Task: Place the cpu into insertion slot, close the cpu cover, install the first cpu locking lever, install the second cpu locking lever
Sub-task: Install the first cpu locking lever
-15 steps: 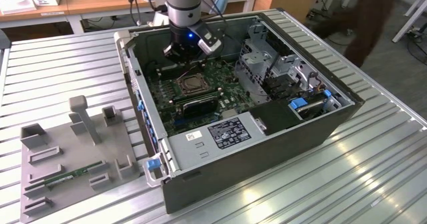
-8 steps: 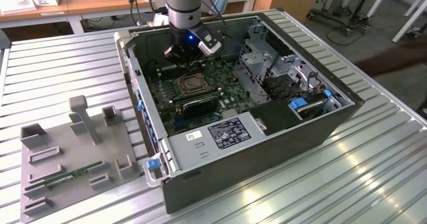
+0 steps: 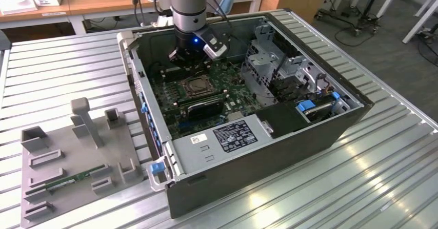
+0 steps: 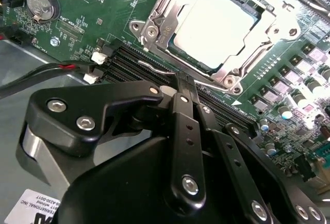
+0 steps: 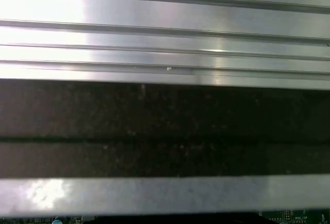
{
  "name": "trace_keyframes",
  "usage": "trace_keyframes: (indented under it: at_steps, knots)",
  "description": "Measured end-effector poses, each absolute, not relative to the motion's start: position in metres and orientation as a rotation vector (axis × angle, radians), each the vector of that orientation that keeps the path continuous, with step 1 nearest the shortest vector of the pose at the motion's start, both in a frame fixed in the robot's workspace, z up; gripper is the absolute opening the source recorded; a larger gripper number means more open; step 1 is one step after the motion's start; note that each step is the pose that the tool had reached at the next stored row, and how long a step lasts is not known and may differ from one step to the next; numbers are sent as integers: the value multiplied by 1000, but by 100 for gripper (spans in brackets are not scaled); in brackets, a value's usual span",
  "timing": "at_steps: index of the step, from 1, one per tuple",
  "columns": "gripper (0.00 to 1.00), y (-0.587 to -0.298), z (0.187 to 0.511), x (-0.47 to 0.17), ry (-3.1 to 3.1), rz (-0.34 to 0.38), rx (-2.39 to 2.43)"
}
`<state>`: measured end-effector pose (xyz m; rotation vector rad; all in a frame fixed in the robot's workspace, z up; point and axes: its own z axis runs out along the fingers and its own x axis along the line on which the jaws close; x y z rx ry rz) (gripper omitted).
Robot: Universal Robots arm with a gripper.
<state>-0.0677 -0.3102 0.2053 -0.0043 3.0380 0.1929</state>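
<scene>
In the exterior view my gripper (image 3: pixel 188 59) reaches down into the open computer case (image 3: pixel 342 121), just behind the insertion slot (image 3: pixel 194 87) on the green board. The second wrist view shows the cpu (image 4: pixel 214 25), a pale square, lying in the slot. The silver cpu cover (image 4: pixel 154 15) lies flat around it. A thin wire locking lever (image 4: pixel 157 69) runs along the socket's near edge. My black fingers meet in front of it, so the gripper (image 4: pixel 180 82) looks shut, with its tips partway along the wire. They do not pinch the wire.
Black memory slots (image 4: pixel 129 61) and loose cables (image 4: pixel 41 74) lie beside the socket. A black block (image 3: pixel 205 108), a grey drive cage (image 3: pixel 267 60) and the power supply (image 3: pixel 226 137) crowd the case. A grey fixture plate (image 3: pixel 68 157) sits on the slatted table (image 5: pixel 165 22).
</scene>
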Motion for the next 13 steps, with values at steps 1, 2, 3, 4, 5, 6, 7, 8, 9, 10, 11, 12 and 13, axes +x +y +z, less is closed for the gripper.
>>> trace_keyframes:
  at_steps: [1, 2, 3, 4, 5, 6, 7, 8, 9, 10, 11, 12, 13]
  knots:
    - [11, -310, 205, -68, 3038, 193, -4]
    - [11, -310, 205, -68, 3038, 193, -4]
    - [11, -310, 205, -67, 3038, 193, -4]
    - [11, -310, 204, -67, 3038, 193, -4]
    - [11, -310, 204, -66, 3038, 193, -4]
    - [11, -310, 204, -65, 3038, 193, -4]
    - [11, -310, 204, -64, 3038, 193, -4]
    - [11, -310, 203, -64, 3038, 193, -4]
    - [11, -310, 203, -63, 3038, 193, -4]
    - [11, -310, 203, -62, 3038, 193, -4]
    - [11, -310, 202, -61, 3038, 193, -4]
    - [11, -310, 202, -61, 3038, 193, -4]
    - [11, -310, 202, -61, 3038, 193, -4]
